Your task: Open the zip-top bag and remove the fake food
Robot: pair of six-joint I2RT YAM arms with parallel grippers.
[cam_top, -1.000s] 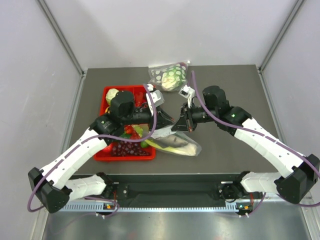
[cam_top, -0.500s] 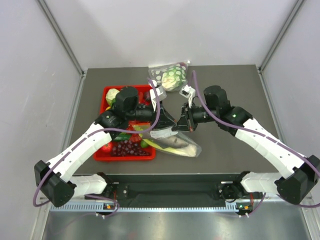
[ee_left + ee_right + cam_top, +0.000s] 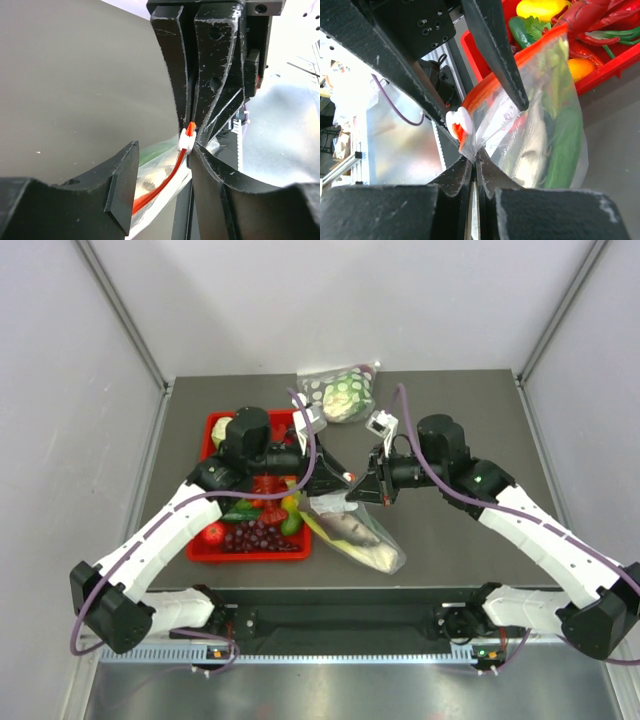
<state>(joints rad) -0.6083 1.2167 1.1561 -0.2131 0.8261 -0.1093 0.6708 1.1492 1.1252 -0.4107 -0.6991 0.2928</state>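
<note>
Dark grey table (image 3: 460,400) fills the middle of the cell, with pale walls on three sides. On its left part stands a red tray (image 3: 205,540) full of plastic food, and at the back lies a dotted bag (image 3: 335,395).

Both arms meet just right of the tray, at the top end of the bag (image 3: 360,535). From there the bag slants down toward the near edge of the table. I cannot tell if its lower end rests on the surface.

The right gripper (image 3: 475,159) is clenched. Its two fingers are pressed together on the corner of the bag, just below the white slider (image 3: 459,121).

The left gripper (image 3: 162,150) has its jaws about half open. The slider and the orange zip strip (image 3: 165,182) pass between them. The slider sits against one finger, and the other finger is well apart from it, so this gripper grasps nothing.

Inside the clear plastic I see a grey fish (image 3: 350,530) and a pale green stalk (image 3: 375,555). This food is all in the bag.
</note>
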